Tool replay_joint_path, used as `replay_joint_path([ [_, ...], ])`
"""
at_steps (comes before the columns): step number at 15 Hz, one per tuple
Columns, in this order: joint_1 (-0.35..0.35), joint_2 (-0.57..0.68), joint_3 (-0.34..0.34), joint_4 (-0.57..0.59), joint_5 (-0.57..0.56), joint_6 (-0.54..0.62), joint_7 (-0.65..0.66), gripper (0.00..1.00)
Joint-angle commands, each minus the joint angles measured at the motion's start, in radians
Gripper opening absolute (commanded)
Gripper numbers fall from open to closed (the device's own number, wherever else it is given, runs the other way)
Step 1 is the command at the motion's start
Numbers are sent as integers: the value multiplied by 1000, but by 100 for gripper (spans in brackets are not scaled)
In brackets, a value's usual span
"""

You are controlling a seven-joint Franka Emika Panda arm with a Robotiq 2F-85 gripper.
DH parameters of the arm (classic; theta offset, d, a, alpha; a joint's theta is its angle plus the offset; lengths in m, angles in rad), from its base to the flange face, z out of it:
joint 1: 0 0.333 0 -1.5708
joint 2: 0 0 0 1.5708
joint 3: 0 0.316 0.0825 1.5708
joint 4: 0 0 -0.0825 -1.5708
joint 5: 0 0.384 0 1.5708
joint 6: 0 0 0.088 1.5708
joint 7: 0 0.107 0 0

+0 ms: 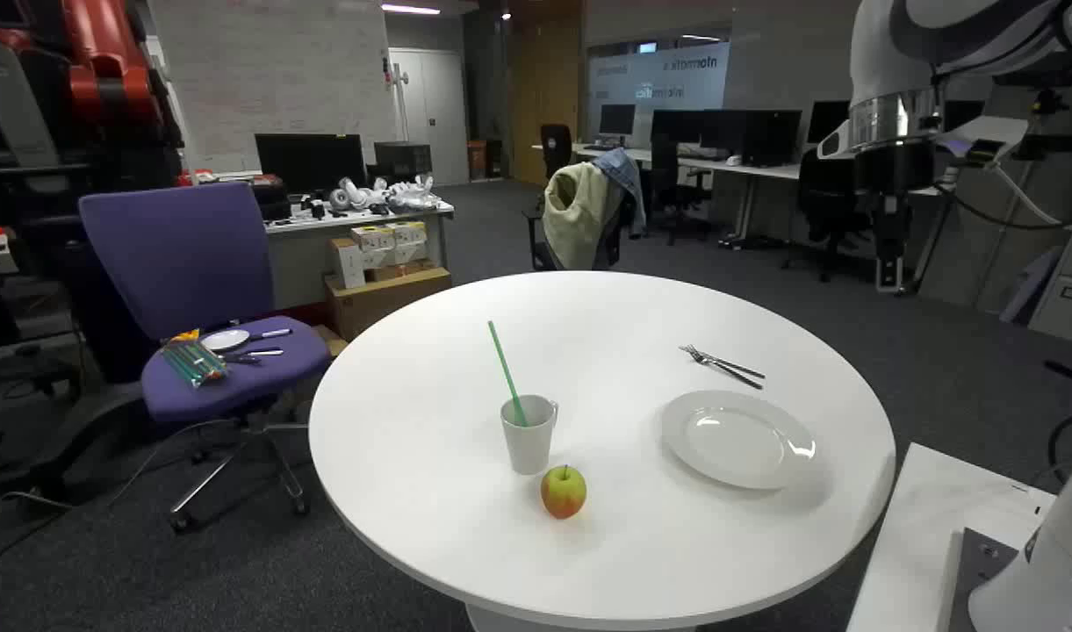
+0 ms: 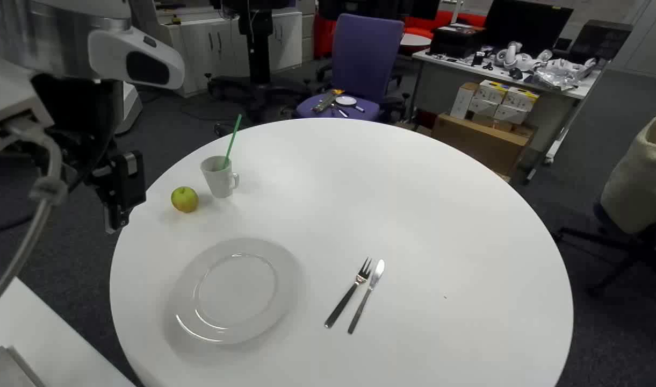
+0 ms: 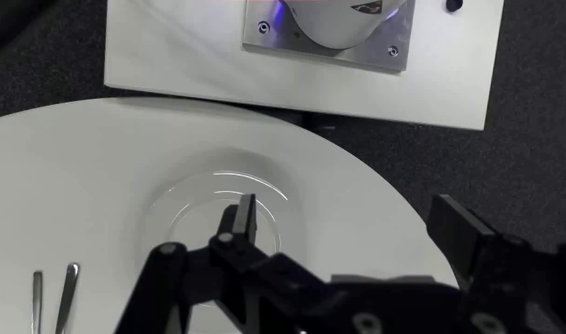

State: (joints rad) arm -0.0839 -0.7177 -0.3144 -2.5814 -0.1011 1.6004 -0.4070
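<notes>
— Round white table [image 1: 606, 342] fills the middle. Where's the plate [image 1: 736, 439]?
— On its right side, in an exterior view. I'd say work near it wants a slow, level approach, well clear of the rim.
— And the gripper [image 3: 345, 208]?
— Spread wide, empty, hanging clear of table and plate.
— Smaller things?
— Mug [image 1: 528, 448] left of the plate, apple [image 1: 563, 493] just nearer, cutlery [image 1: 739, 376] on the far side.

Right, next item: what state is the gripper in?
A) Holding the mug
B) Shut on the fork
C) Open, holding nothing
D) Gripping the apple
C: in the wrist view the gripper has its jaws spread wide with nothing held between them, and in both exterior views the apple, mug and fork rest on the table.
</notes>
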Motion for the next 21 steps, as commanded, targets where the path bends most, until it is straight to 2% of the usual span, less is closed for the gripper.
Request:
replay_joint_path([
  [1,-11,3,10,2,6,-2,-6,100],
  [6,-11,3,10,2,6,-2,-6,100],
  [9,-18,65,-15,27,12,131,11,100],
  [13,-18,205,-57,67,105,407,40,100],
  [17,-13,373,-70,128,238,549,41,100],
  [21,-35,584,-55,221,338,675,93,100],
])
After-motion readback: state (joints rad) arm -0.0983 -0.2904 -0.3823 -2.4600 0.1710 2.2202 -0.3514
